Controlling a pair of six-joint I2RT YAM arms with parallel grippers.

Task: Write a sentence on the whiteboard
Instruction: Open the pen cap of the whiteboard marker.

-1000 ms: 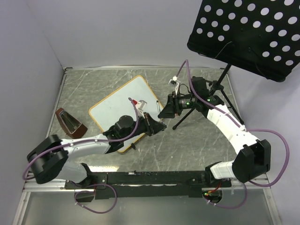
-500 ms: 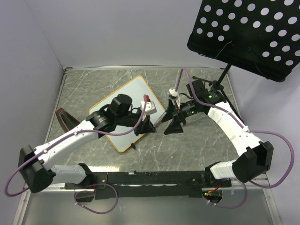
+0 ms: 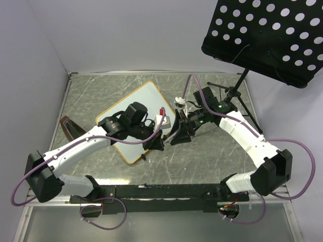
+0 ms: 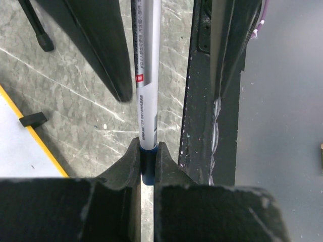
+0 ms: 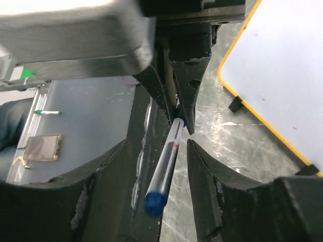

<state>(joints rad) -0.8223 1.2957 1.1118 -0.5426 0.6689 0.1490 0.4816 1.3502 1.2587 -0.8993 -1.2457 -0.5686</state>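
Since a second ago the left arm has swung its wrist over the board's near edge, while the right gripper (image 5: 159, 146) has come in from the stand's foot to meet the left gripper (image 4: 147, 160).

Nearest the bases, the left jaws are pressed tight on one blue end of a slim silver marker pen (image 4: 146, 75). The right jaws stand spread on either side of its barrel, with gaps on both sides, and the pen's other blue end (image 5: 155, 200) points toward the right wrist camera. Just beyond, the small white rectangular whiteboard with a thin orange frame (image 3: 123, 103) lies on the grey marbled table (image 3: 101, 85), two black clip feet (image 5: 234, 103) showing. Farthest back stands the black perforated music-stand panel (image 3: 267, 35).

Every bare part of the board is blank, so I judge the sentence not begun; the pen probably wants uncapping first. The left arm hides the board's near part, and I cannot tell which blue end is the cap.
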